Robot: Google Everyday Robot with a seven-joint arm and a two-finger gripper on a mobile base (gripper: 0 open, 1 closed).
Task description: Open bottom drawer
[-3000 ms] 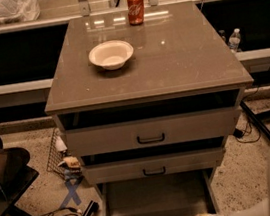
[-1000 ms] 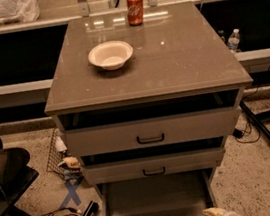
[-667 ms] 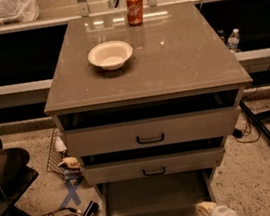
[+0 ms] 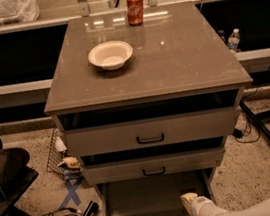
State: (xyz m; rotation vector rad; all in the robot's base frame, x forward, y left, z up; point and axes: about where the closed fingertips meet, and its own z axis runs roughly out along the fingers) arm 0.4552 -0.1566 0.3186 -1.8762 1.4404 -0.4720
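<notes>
We find the bottom drawer (image 4: 141, 202) at the bottom centre of the frame. It is drawn well out from under the cabinet, and its plain flat floor is exposed and holds nothing that we can see. Its front panel and handle lie below the frame edge, so we cannot confirm whether it has reached full travel.

The middle drawer (image 4: 154, 167) and the top drawer (image 4: 151, 132) above it each stand a little forward of the carcass, with dark gaps over them.

The gripper (image 4: 190, 201) sits at the lower right, over the right side of the open drawer's floor, with its white arm running off the bottom right corner. It is shut, but we cannot tell whether it is pinching anything thin, or whether it touches the drawer.

A white bowl (image 4: 110, 54) and a red soda can (image 4: 135, 8) stand on the cabinet top (image 4: 183, 57).

In our judgement the opening is substantially done, and at most a final pull or the arm's retreat remains.
</notes>
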